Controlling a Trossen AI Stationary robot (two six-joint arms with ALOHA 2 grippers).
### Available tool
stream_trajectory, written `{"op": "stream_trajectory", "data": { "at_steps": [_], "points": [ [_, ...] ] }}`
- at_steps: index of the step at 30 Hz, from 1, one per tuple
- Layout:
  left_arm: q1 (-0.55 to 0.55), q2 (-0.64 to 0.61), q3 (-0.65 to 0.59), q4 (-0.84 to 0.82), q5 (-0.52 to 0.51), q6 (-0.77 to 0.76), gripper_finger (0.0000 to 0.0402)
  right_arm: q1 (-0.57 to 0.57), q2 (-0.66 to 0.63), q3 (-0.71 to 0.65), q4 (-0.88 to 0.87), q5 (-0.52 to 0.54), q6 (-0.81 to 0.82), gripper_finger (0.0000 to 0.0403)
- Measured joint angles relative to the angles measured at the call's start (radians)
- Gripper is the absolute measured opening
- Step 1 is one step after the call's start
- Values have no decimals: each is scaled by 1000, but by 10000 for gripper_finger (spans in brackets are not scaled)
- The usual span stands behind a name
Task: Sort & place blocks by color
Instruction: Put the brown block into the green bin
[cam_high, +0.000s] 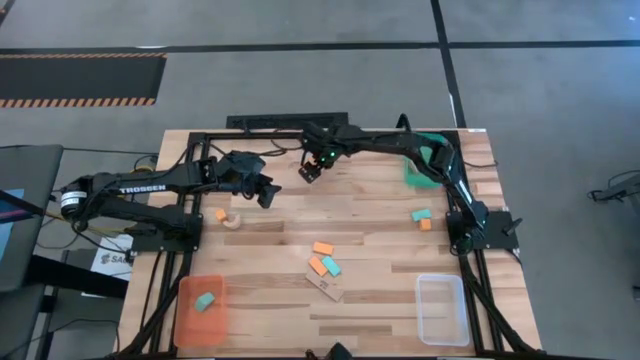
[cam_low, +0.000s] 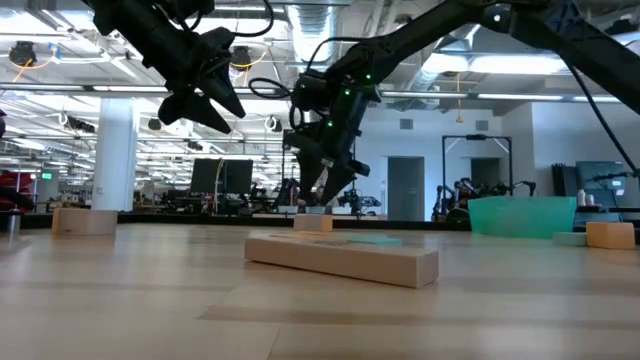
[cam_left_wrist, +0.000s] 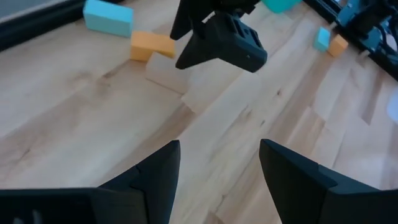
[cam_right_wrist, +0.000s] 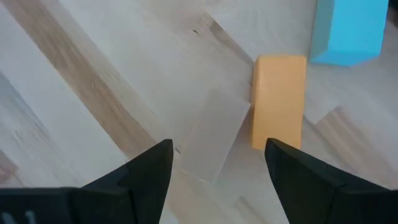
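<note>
Both grippers hang open above the far half of the table and touch nothing. My left gripper (cam_high: 267, 194) (cam_left_wrist: 217, 146) is left of centre; my right gripper (cam_high: 311, 171) (cam_right_wrist: 217, 146) is close beside it on its right, and the left wrist view sees the right gripper (cam_left_wrist: 224, 46) too. Below lie a tan block (cam_right_wrist: 211, 134) (cam_high: 325, 288), an orange block (cam_right_wrist: 278, 99) (cam_high: 316, 265) and a teal block (cam_right_wrist: 348, 28) (cam_high: 331, 266), flat on the wood. Another orange block (cam_high: 323, 248) lies just beyond them. A teal block (cam_high: 205, 301) sits in the orange tray (cam_high: 185, 325).
An orange block (cam_high: 221, 214) and a tan arched piece (cam_high: 233, 221) lie near the left arm. A teal block (cam_high: 420, 215) and an orange block (cam_high: 425, 225) lie at the right. The teal tray (cam_high: 415, 172) sits under the right arm, the clear tray (cam_high: 441, 310) near right.
</note>
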Motion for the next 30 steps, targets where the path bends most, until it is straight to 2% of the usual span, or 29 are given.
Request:
{"op": "stream_trajectory", "data": {
  "at_steps": [6, 11, 19, 25, 30],
  "points": [
    [0, -7, 0, -24, 22, -1, 208, 35, 0, 0, 2, 72, 78, 281],
    [0, -7, 0, -36, 51, 1, 208, 45, 0, 0, -7, 36, 153, 281],
    [0, -7, 0, -37, 94, 18, 208, 90, 13, 2, 13, 90, 239, 281],
    [0, -7, 0, -65, 107, 43, 208, 124, 48, 3, 32, 269, 262, 282],
    [0, -7, 0, -89, 113, 72, 208, 138, 64, 2, 32, 276, 306, 282]
  ]
}}
